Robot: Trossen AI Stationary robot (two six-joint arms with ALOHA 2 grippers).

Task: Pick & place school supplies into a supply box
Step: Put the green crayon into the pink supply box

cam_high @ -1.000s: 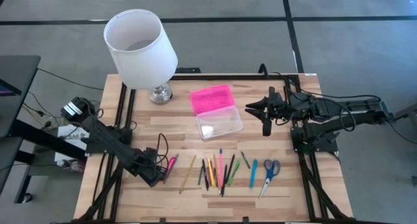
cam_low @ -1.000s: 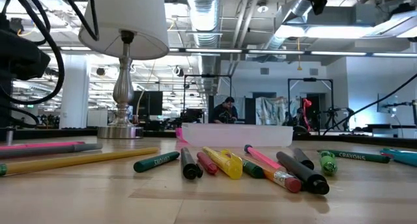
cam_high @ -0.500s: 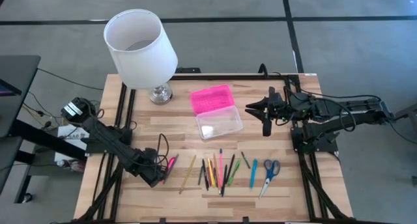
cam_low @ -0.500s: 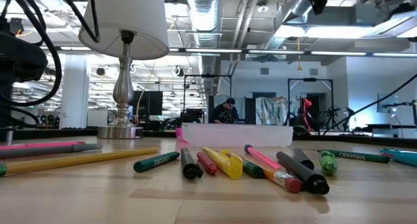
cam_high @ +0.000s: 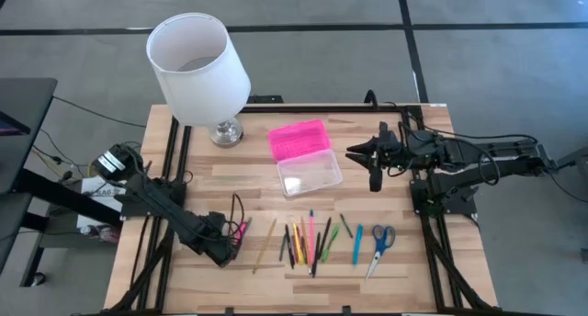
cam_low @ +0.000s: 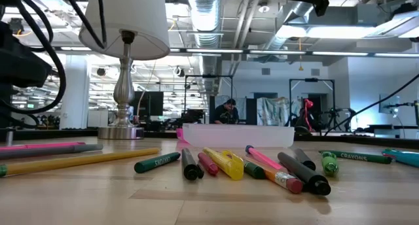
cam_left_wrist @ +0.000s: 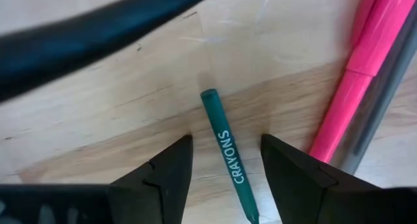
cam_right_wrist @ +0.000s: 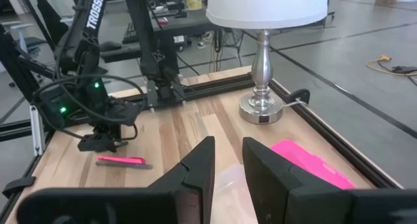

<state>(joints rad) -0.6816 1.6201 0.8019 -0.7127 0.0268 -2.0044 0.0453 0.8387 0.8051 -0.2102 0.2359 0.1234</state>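
School supplies (cam_high: 317,240) lie in a row along the table's (cam_high: 413,270) near edge in the high view, with the supply box (cam_high: 305,157) open beyond them beside the lamp (cam_high: 197,68), and the left gripper (cam_high: 227,252) low at the row's left end. Left wrist view: its fingers (cam_left_wrist: 166,175) stand apart, released, either side of a green crayon (cam_left_wrist: 228,155) lying beside a pink marker (cam_left_wrist: 355,94). Right wrist view: the right gripper (cam_right_wrist: 228,168) hangs parted and empty beside the box.

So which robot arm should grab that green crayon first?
Left. Its tool hangs open right over the thin green crayon, one finger either side. The right tool waits far off beside the clear plastic box.
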